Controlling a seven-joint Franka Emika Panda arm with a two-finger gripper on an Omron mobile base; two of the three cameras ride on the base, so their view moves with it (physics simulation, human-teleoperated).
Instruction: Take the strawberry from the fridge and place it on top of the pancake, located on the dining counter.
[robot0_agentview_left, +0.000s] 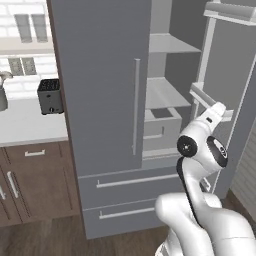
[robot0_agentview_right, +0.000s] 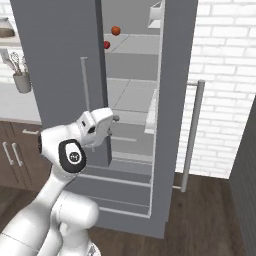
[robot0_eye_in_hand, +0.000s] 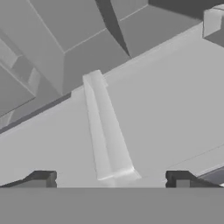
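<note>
Pincer (robot0_eye_in_hand: 111, 181) tips, spread wide and holding nothing, point at a pale fridge (robot0_agentview_left: 105, 100) shelf just ahead. Well above and beyond them, on a higher shelf behind the opened right door, sits the strawberry (robot0_agentview_right: 106, 44) beside an orange-red ball (robot0_agentview_right: 116, 30). Door work looks finished; reaching, grasping and carrying to the pancake remain.

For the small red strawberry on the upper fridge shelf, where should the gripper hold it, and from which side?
Hold the strawberry across its middle, coming level from the fridge's open front. It is tiny and sits on the shelf beside the orange-red ball, with open room above.
</note>
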